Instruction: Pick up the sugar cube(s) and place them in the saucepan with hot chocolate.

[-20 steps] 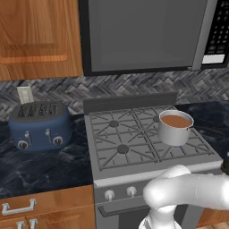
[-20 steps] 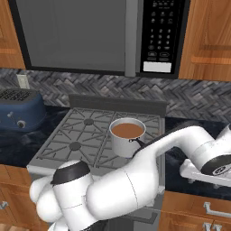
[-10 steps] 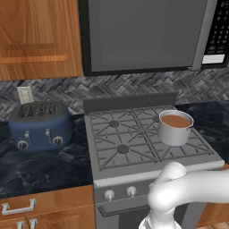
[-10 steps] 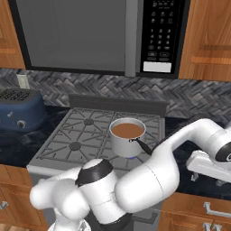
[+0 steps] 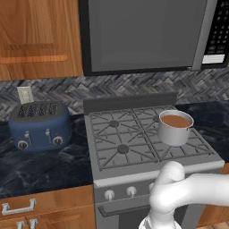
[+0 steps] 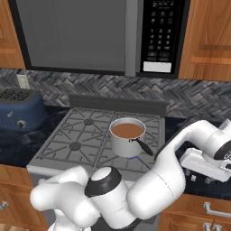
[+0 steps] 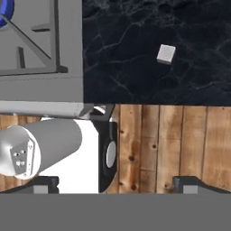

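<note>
arm swung right; hand (image 7: 115, 184) wide open, empty

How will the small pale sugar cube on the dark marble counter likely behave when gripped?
The small pale sugar cube looks rigid with flat faces, so it should not roll. Being tiny, it is probably light and might skid on the smooth dark marble counter if nudged. The gripper is open.

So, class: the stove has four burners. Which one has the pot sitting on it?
The right-hand burner farthest from the back wall: the pot of brown liquid sits on it. The other three grates of the stove are bare.
</note>
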Tool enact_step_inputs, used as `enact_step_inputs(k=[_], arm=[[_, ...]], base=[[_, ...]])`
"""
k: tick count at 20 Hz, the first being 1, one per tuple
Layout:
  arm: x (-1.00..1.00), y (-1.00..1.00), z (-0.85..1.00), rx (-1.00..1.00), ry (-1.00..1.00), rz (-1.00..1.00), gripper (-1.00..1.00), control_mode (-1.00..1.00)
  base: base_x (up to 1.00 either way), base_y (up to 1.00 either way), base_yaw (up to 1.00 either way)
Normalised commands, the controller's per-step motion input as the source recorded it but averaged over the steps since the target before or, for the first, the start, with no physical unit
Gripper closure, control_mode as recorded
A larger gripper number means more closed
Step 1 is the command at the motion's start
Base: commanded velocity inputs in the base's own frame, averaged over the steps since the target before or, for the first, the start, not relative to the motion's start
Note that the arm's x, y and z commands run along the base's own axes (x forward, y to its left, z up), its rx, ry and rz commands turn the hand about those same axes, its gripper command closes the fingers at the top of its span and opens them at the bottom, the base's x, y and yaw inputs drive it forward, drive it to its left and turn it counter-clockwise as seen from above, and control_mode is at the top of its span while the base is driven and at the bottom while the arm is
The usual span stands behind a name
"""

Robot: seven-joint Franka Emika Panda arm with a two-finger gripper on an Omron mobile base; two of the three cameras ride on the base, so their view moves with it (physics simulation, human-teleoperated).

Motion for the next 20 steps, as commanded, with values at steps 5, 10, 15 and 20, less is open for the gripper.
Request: enact_step_inputs(k=[5,10,15,20], arm=[[0.11,0.28,-0.18,0.0,-0.08,0.0,-1.0,-1.0],[0.18,0.03,-0.36,0.0,-0.26,0.07,-1.0,-1.0],[0.21,0.0,-0.39,-0.01,-0.15,0.09,-1.0,-1.0],[0.13,-0.08,-0.29,-0.1,0.03,0.05,-1.0,-1.0]], base=[[0.0,0.0,0.0],[0.0,0.0,0.0],[0.0,0.0,0.0],[0.0,0.0,0.0]])
